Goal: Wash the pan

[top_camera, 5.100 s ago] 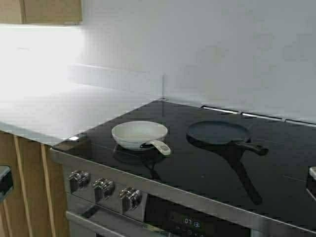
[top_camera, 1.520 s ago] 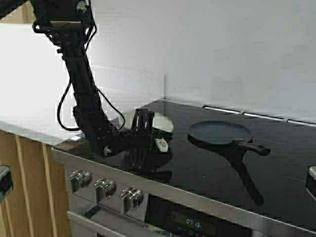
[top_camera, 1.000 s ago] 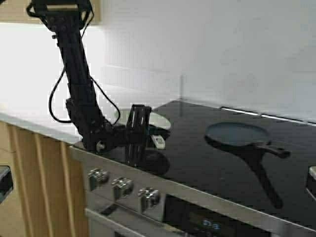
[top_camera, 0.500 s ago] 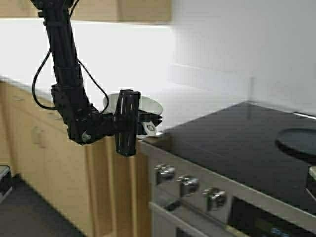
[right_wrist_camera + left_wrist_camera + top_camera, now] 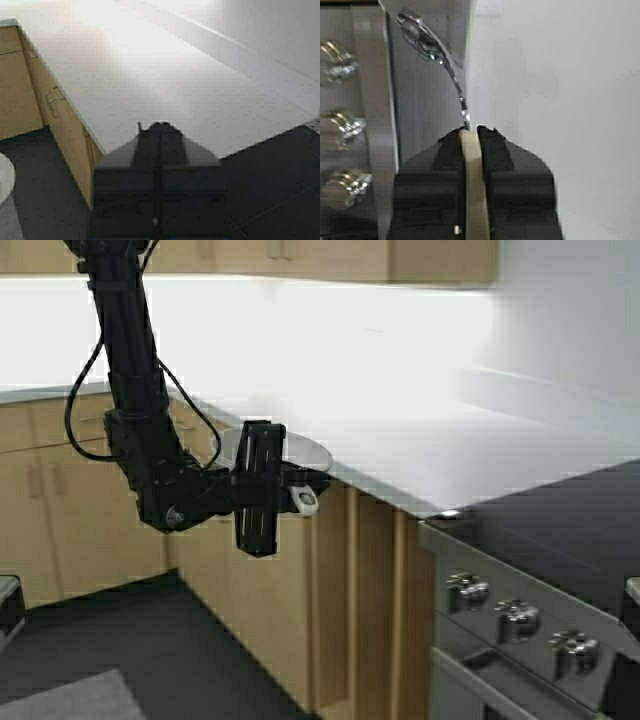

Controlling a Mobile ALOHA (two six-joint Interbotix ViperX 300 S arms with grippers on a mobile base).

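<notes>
The small white pan [image 5: 292, 451] hangs in the air in front of the counter edge, held level by its cream handle [image 5: 303, 500]. My left gripper [image 5: 300, 483] is shut on that handle. In the left wrist view the black fingers [image 5: 495, 150] clamp the cream handle [image 5: 470, 160] between them. My right gripper [image 5: 161, 126] is shut and empty, moving low on the right above the white counter. Only the edge of the right arm [image 5: 630, 615] shows in the high view.
A long white countertop [image 5: 450, 440] runs over wooden base cabinets [image 5: 270, 590]. The stove with its knobs [image 5: 510, 620] and black glass top [image 5: 590, 510] is at the right. Dark floor [image 5: 100, 630] and a grey mat [image 5: 70, 700] lie at lower left. Upper cabinets [image 5: 300, 255] hang above.
The robot has moved and turned left: the stove has slid to the right edge and the black pan has left the view. My left gripper lifted the white pan and still holds it.
</notes>
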